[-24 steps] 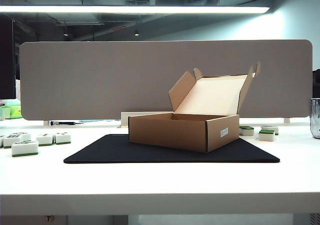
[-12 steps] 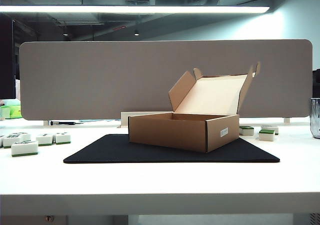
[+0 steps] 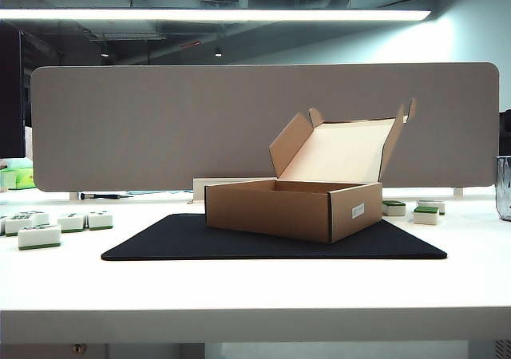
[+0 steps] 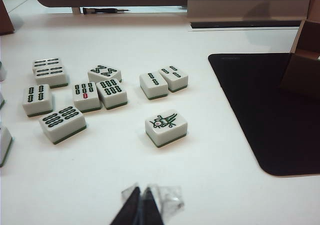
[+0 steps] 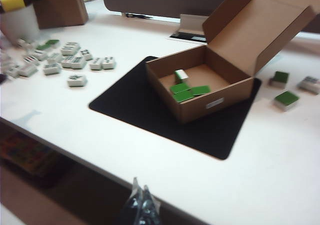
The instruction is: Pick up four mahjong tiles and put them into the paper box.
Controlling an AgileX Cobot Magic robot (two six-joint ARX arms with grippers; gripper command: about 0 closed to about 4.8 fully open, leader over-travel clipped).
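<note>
Exterior: paper box (image 3: 307,207) sits lid-up on the black mat (image 3: 200,243), neither arm in shot, nothing changed from a second ago. Left wrist: left gripper (image 4: 142,207) pinched shut, empty, hovering over bare table near the face-up tiles (image 4: 100,92). Right wrist: right gripper (image 5: 141,205) also looks closed and empty, pulled back off the table edge; I count four mahjong tiles (image 5: 187,87) in the box. I'd call placing done; next is just parking.

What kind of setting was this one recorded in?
Probably an open-plan office or lab: a white desk backed by a grey divider panel, with bare ceiling pipes and a strip light overhead. Both grippers, left and right, are shut, empty, off the work.
</note>
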